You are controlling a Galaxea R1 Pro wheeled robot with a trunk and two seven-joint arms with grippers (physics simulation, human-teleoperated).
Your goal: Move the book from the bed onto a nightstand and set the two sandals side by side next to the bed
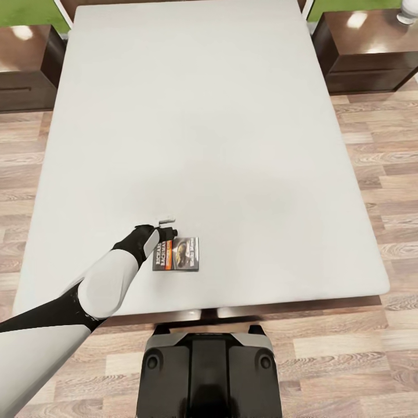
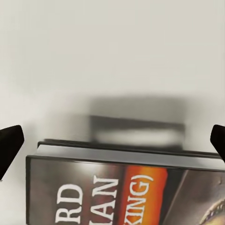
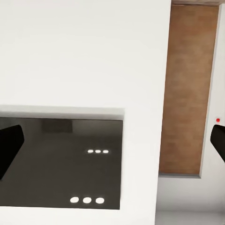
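The book (image 1: 176, 254) lies flat on the pale bed (image 1: 215, 116), close to its front edge, dark cover with an orange band facing up. My left gripper (image 1: 165, 230) hovers at the book's far left corner. In the left wrist view the left gripper (image 2: 114, 145) is open, its dark fingertips (image 2: 9, 145) spread wide, and the book's top edge runs from between them on past the right one. The right gripper (image 3: 114, 145) is open and faces a white wall with a dark glossy panel. The sandals are out of view.
One dark brown nightstand (image 1: 26, 67) stands at the bed's far left corner, another nightstand (image 1: 366, 52) at the far right, with a white object (image 1: 408, 11) on it. Wood-plank floor (image 1: 383, 174) runs along both sides. My dark base (image 1: 209, 371) sits against the bed's foot.
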